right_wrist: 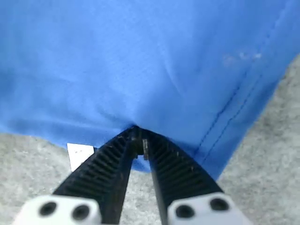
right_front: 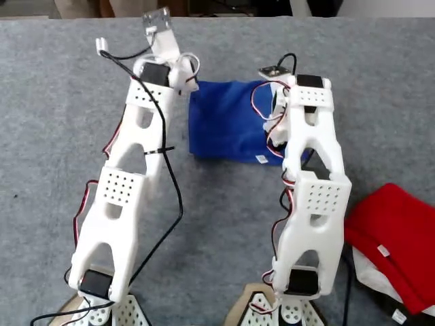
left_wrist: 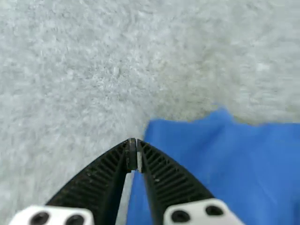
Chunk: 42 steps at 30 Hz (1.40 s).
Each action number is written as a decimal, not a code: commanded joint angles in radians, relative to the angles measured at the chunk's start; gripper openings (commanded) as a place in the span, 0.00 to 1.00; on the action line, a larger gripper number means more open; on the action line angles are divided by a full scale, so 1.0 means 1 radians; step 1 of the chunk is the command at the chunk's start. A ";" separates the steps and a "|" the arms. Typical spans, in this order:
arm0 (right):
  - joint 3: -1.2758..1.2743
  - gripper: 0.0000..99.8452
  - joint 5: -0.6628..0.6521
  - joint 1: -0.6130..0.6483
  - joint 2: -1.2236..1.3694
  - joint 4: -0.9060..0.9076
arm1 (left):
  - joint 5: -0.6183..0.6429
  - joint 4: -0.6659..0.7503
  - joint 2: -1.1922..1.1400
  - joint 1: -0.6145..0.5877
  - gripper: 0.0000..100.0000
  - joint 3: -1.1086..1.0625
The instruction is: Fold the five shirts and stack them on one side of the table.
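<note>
Two white arms reach out over the grey table [right_front: 61, 102], the left arm [right_front: 126, 190] on the left and the right arm [right_front: 316, 197] on the right. Between their far ends lies a blue shirt [right_front: 224, 129], folded to a flat rectangle, in the middle of the table and a little to the far side.

The left pincer [left_wrist: 133, 152] is closed, with its black fingertips pressed together. It stands at the far left corner of the blue shirt, right at the cloth's edge. I cannot tell if any cloth is caught between the tips.

The right pincer [right_wrist: 139, 140] is closed too. It pinches the near edge of the blue shirt on the right part, and small creases in the cloth run toward its tips. A small white label [right_wrist: 79, 154] sticks out from under this edge, just beside the pincer.

At the near right side of the table, well apart from the blue shirt, a folded red shirt [right_front: 397, 234] lies on top of a white shirt [right_front: 370, 272].
</note>
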<state>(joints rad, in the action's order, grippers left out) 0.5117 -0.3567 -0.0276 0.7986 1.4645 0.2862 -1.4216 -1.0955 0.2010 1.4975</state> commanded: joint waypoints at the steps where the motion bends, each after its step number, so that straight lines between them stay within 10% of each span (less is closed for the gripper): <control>1: 0.093 0.00 -0.008 0.021 -0.084 0.011 | -0.005 -0.189 0.101 0.041 0.02 0.152; 5: 0.214 0.00 -0.035 0.027 -0.096 0.075 | -0.009 -0.344 0.105 0.112 0.02 0.153; 19: 0.380 0.00 -0.075 -0.038 -0.096 0.133 | -0.009 -0.207 -0.021 0.063 0.02 -0.242; 34: 0.384 0.00 -0.077 0.027 -0.036 0.115 | -0.051 -0.279 -0.091 -0.015 0.02 -0.077; 42: 0.476 0.05 0.061 0.028 0.117 0.098 | -0.034 -0.325 -0.077 -0.017 0.22 0.175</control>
<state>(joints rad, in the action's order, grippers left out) 0.9045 -0.3721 -0.0061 0.9076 1.5474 0.2432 -1.7438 -1.2060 0.1903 1.6019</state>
